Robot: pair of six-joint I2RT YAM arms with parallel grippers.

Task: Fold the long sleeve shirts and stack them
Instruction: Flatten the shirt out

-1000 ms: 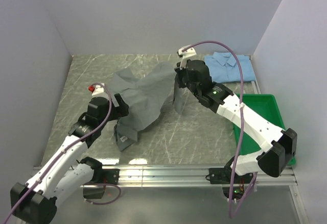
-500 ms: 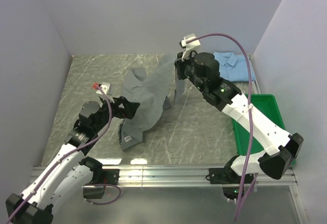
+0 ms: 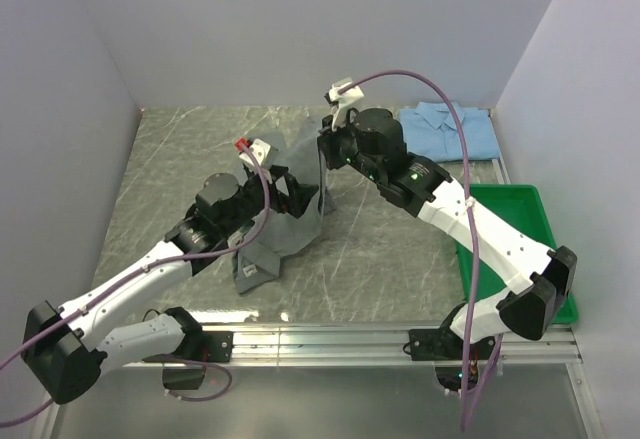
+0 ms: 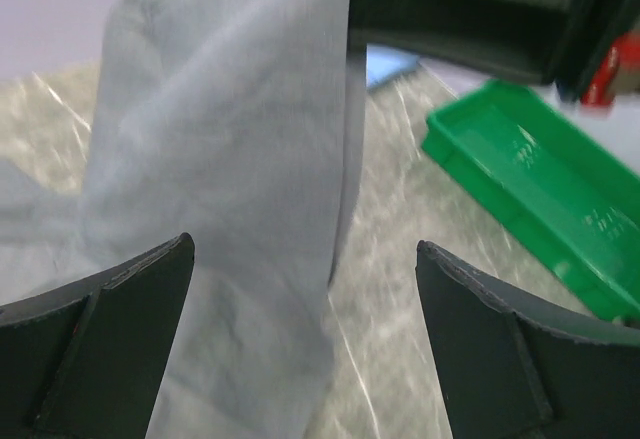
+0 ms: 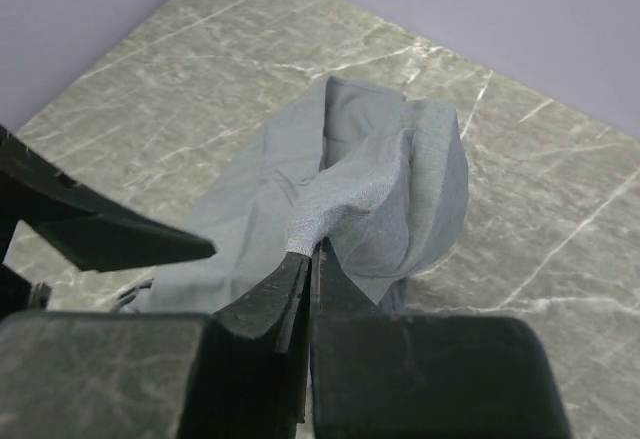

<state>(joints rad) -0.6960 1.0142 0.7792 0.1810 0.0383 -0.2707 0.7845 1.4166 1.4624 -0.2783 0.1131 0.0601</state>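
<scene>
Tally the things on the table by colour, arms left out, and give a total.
Grey: 1, the grey cloth button-up shirt
Light blue: 1, the light blue collared cloth shirt
Green: 1, the green plastic tray
Total: 3

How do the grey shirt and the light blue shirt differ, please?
The grey shirt hangs crumpled, pinched by the right pincer; the light blue shirt lies flat and folded, untouched. The grey shirt is central; the light blue shirt sits at the far right. Both are plain-coloured.
</scene>
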